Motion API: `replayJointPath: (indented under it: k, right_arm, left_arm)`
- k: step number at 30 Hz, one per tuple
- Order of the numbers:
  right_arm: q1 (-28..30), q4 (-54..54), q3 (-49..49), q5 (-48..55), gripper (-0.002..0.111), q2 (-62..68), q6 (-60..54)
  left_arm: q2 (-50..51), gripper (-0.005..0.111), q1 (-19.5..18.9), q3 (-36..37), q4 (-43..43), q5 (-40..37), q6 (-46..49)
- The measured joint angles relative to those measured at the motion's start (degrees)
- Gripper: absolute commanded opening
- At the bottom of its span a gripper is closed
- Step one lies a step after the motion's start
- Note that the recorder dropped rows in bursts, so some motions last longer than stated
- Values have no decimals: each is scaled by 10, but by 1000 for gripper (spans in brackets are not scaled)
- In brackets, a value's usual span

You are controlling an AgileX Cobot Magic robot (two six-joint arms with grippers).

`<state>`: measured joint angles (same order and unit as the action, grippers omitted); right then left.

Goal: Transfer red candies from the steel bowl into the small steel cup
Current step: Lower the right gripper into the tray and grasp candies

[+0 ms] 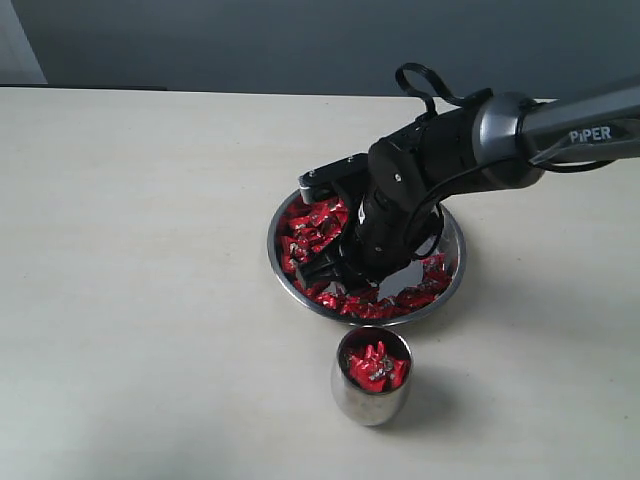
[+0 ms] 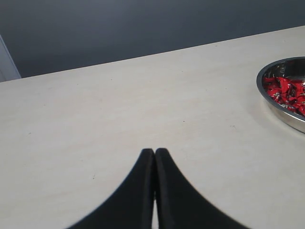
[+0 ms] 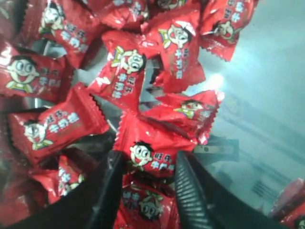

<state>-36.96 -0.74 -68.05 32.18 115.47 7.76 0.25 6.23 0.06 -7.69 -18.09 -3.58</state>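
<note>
Your left tool (image 2: 154, 152) is pressed shut on nothing and sits high over bare counter (image 1: 130, 250), with the steel bowl (image 1: 272, 240) well apart from it. That arm is the farther one, so leave this to the right arm.

The red candies (image 1: 315, 222) lie heaped in the bowl, and your right tool (image 3: 150, 160) is down among them. Its jaws are parted by about one candy's width and a wrapper fills the gap. You cannot tell whether they already pinch it. The candy just past the tips seems to lie with its long axis across the gap, crimped ends pointing toward each jaw.

The move turns on the small steel cup (image 1: 370, 400). It stands upright just beside the bowl's near rim, not touching it, with a few candies already inside, so the carry is short and toward the camera.

Each wrapper shows a cartoon boy's face and pale Chinese characters, too blurred to read with confidence. The right arm's link reads "PiPER" (image 1: 591, 133)
</note>
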Motion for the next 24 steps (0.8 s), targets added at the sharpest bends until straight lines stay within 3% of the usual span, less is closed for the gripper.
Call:
replayJointPath:
  k: [4, 8, 24]
  right_arm:
    - [0, 0, 0, -11, 31, 0, 0]
    - [0, -5, 0, -18, 1, 0, 0]
    - [0, -11, 0, -5, 0, -37, 0]
  left_arm:
    - [0, 0, 0, 0, 0, 0, 0]
    - [0, 0, 0, 0, 0, 0, 0]
    - [0, 0, 0, 0, 0, 0, 0]
